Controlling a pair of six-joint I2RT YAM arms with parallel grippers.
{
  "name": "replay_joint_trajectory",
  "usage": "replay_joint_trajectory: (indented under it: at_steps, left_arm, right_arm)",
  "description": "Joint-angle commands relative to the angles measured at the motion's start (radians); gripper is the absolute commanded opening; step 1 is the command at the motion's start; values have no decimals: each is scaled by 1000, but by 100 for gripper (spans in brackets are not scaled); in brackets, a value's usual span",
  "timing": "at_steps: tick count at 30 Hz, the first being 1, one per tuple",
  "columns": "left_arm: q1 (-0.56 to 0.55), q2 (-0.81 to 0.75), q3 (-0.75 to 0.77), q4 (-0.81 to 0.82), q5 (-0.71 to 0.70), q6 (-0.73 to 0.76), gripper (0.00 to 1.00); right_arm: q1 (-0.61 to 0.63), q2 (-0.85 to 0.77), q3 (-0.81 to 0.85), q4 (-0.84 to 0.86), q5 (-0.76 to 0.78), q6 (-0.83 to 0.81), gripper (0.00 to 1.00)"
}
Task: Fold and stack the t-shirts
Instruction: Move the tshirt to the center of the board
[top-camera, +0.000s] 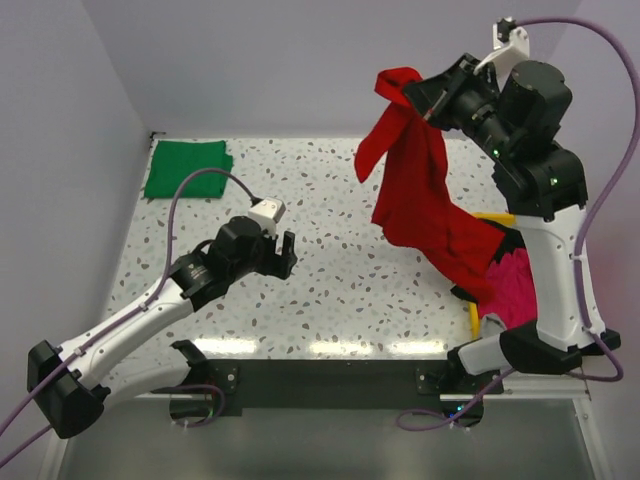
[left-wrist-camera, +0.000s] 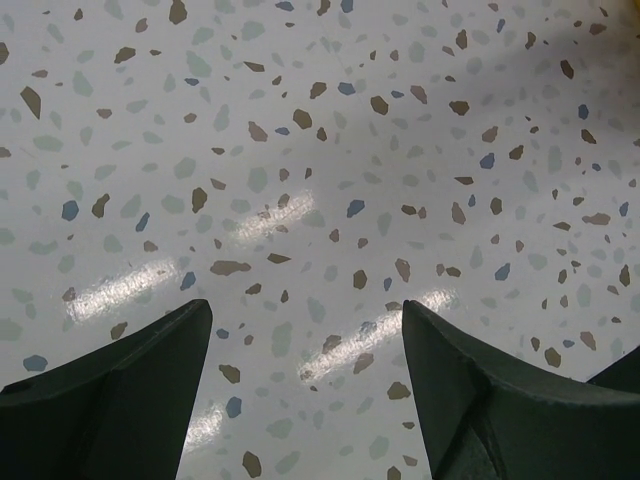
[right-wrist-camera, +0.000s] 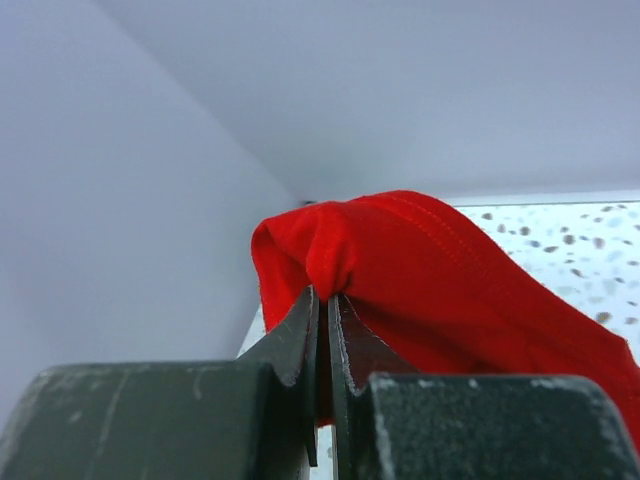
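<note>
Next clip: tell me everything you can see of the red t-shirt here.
The red t-shirt is soft, plain bright red cloth, with stitching visible from the wrist camera. It is unfolded, bunched and hanging from the right pincer, which is shut on a pinched fold at its top, above the table's far right. Its lower end drapes onto the garments at the yellow tray.

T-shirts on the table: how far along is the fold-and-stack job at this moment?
Done: the green t-shirt lies folded at the far left corner of the table. In hand: the right gripper is shut on the red t-shirt, held high, its lower end reaching down to the yellow tray. The left gripper is open and empty above the table. Left: the red one is not yet spread, folded or stacked on the green.
</note>
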Motion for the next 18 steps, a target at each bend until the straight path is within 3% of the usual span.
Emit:
replay_joint_trajectory:
  at_steps: [1,7,12,18]
  left_arm:
    - [-3,-21,-4,18,-38,17,82]
    - [-3,-23,-6,15,-62,13,82]
    - [-1,-15,-3,7,-78,14,82]
    - [-3,-8,-4,4,-100,11,82]
  right_arm:
    - [95,37,106,110,0,15,0]
    - [162,152,180,113,24,34,0]
    - [204,336,399,51,20,40,0]
    - [159,333,248,54,132,4,0]
